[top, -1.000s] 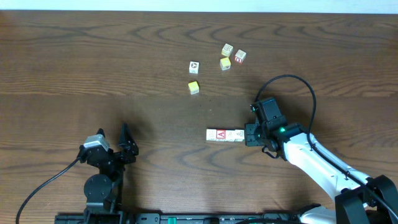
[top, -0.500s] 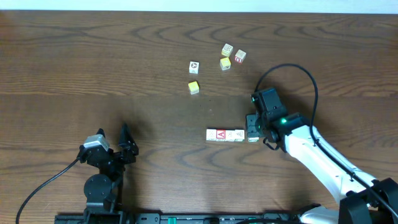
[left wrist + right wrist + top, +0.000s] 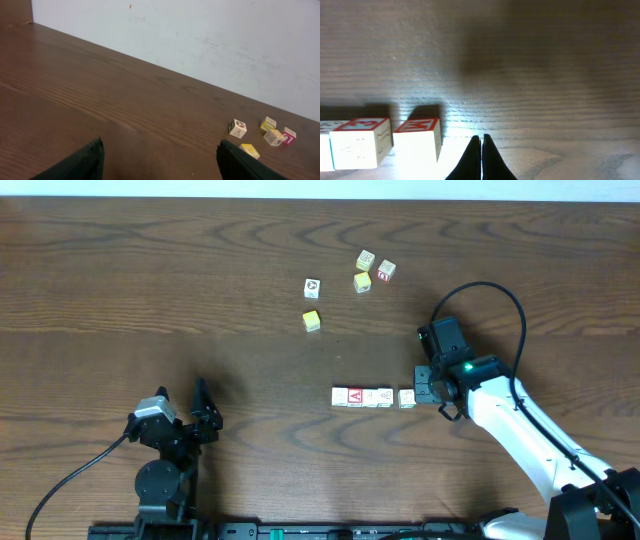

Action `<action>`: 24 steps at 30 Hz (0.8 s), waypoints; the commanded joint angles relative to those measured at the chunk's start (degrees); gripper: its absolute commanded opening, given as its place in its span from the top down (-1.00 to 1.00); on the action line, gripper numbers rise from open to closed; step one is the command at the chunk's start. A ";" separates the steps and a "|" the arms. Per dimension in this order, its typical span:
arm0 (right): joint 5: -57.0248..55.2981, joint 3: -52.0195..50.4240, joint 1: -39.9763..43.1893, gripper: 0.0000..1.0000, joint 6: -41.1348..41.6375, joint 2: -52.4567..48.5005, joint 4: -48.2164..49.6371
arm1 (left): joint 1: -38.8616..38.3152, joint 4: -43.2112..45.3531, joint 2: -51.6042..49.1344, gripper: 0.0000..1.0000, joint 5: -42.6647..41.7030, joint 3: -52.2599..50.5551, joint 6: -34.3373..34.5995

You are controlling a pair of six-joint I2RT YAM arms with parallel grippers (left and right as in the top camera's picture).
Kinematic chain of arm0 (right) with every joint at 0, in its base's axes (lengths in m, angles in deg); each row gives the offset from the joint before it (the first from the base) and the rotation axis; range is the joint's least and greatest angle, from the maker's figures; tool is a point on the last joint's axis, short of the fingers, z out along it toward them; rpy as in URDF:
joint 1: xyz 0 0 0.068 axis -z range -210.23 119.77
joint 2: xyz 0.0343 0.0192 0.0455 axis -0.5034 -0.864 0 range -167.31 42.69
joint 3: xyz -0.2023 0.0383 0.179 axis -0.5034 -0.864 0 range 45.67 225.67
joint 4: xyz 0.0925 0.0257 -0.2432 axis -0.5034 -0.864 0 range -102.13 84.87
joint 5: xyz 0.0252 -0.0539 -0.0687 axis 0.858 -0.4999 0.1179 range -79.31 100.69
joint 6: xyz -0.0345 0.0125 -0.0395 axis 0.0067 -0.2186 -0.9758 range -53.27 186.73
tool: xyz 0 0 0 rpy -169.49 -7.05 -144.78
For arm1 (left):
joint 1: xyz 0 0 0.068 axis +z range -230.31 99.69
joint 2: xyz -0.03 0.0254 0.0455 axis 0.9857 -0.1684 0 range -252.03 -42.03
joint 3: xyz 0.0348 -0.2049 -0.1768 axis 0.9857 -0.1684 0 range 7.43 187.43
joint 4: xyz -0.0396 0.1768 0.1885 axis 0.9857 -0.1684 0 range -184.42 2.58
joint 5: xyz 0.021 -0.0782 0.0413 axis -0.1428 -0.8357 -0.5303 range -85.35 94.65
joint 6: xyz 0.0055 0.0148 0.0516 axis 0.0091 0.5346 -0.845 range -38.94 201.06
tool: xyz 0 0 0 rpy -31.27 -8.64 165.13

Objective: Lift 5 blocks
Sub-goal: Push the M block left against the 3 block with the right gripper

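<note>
Row of blocks (image 3: 362, 397): lying flat on the table (image 3: 120, 280), around 5 o'clock from its middle.
End block (image 3: 407, 398): sitting just off the row's 3 o'clock end, nothing gripping it.
Right gripper (image 3: 481, 136): fingers pinching together on nothing, hanging just at the End block's 3 o'clock.
Left gripper (image 3: 160, 145): fingers spreading wide, empty, hanging up high at 9 o'clock.
Yellow cubes (image 3: 312, 321): chilling well apart, toward the row's 12 o'clock.
</note>
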 commanded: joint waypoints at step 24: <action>13.16 -8.20 0.31 0.98 -2.89 -3.23 9.42 | 0.09 -2.32 0.04 -0.45 0.76 -1.01 0.09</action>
